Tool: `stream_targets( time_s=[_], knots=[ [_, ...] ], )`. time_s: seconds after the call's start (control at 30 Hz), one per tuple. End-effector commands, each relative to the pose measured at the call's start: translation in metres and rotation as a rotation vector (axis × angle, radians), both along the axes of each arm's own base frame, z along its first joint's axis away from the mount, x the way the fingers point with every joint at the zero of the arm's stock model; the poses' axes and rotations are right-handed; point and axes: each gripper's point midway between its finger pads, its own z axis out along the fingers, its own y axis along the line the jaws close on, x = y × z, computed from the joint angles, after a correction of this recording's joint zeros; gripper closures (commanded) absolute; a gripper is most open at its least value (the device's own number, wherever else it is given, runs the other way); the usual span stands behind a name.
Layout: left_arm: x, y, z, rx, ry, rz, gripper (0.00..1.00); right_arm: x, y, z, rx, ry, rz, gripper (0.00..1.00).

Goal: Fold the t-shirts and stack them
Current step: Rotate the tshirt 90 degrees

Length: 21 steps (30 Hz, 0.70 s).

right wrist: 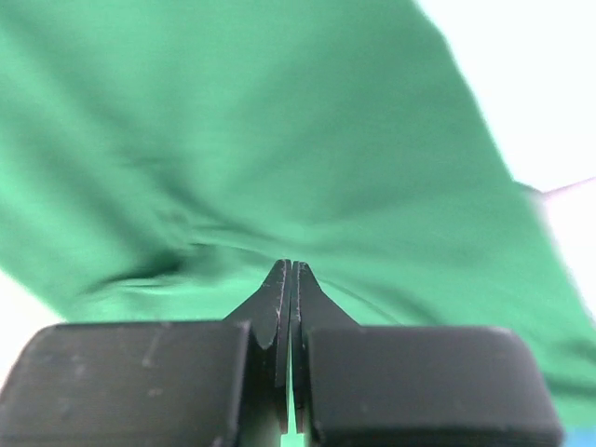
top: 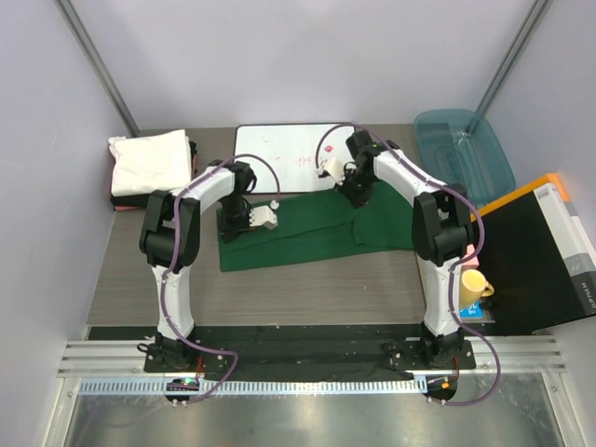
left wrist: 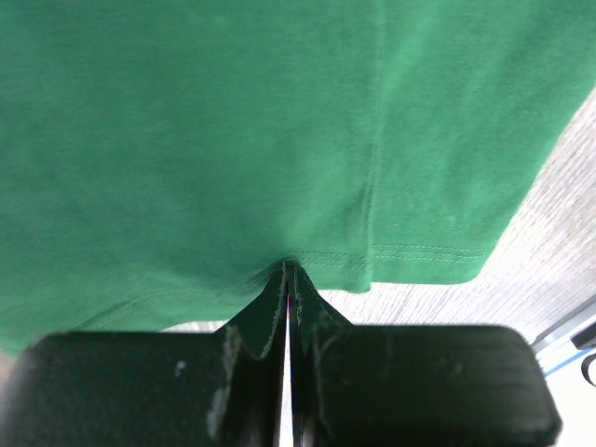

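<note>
The dark green t-shirt [top: 307, 233] lies as a wide strip across the middle of the table. My left gripper [top: 244, 216] is at its left end and is shut on the stitched hem [left wrist: 391, 251], with the fingertips [left wrist: 300, 289] pinching the cloth edge. My right gripper [top: 355, 194] is at the shirt's far right part, shut on a pinch of green cloth [right wrist: 279, 140] that bunches at the tips [right wrist: 291, 267]. A folded white t-shirt [top: 149, 160] lies on a folded black one [top: 119, 199] at the far left.
The white board with a black rim [top: 279, 154] lies just behind the green shirt. A teal tub [top: 463, 154] stands at the far right. A black box with an orange edge [top: 535, 251] and a yellow cup [top: 473, 285] are at the right.
</note>
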Motion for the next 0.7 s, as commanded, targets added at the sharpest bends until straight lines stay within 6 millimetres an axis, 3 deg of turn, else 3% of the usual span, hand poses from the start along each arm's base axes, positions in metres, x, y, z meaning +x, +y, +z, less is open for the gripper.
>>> stream_targets(
  time_s=[0.0, 0.17, 0.2, 0.33, 0.67],
  knots=[
    [0.028, -0.008, 0.022, -0.022, -0.118, 0.022, 1.00, 0.063, -0.031, 0.049, -0.024, -0.259, -0.187, 0.99],
    [0.040, -0.009, 0.033, -0.024, -0.165, 0.037, 1.00, 0.086, -0.067, 0.031, -0.121, -0.293, -0.280, 0.99],
    [0.042, -0.008, 0.035, -0.023, -0.175, 0.046, 1.00, 0.089, -0.077, 0.020, -0.137, -0.275, -0.299, 0.99],
    [0.047, -0.007, 0.046, -0.025, -0.207, 0.063, 1.00, 0.103, -0.092, -0.004, -0.182, -0.256, -0.329, 0.99],
    [0.052, -0.006, 0.060, -0.024, -0.259, 0.089, 1.00, 0.157, -0.082, -0.037, -0.180, -0.302, -0.317, 0.99]
  ],
)
